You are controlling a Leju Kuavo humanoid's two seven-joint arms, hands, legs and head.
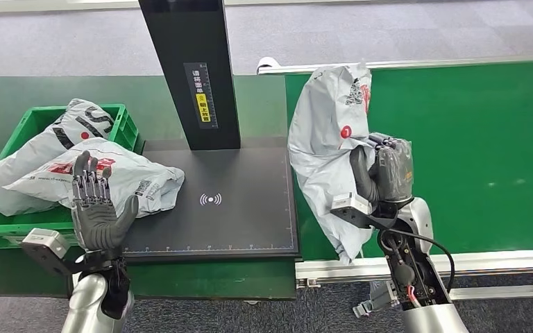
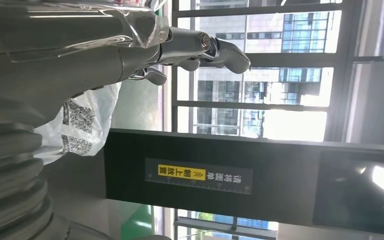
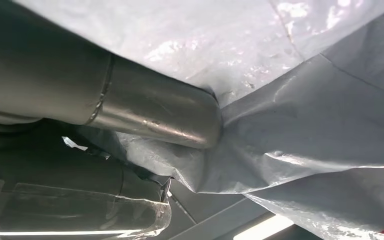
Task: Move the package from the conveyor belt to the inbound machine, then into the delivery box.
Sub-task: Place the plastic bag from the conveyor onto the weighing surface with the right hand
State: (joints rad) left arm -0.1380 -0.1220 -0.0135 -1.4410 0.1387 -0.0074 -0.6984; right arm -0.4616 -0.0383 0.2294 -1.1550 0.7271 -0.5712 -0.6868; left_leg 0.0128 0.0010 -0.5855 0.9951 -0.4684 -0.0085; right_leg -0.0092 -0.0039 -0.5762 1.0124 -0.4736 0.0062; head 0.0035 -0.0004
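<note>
The right robot hand pinches the grey plastic mail bag, lifted at the middle right of the frame, over the green conveyor belt. The bag looks soft, floppy and slippery. A bunched fold grips best. The left robot hand is spread, holding nothing.

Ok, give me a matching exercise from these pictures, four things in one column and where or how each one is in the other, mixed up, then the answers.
Things:
1. right hand
2. left hand
3. green crate
4. yellow label

States:
A. on the black post of the inbound machine
B. holds two grey packages
C. grips a grey package lifted over the conveyor's edge
D. open, fingers up, beside the scan plate

Pairs: 1-C, 2-D, 3-B, 4-A
</note>
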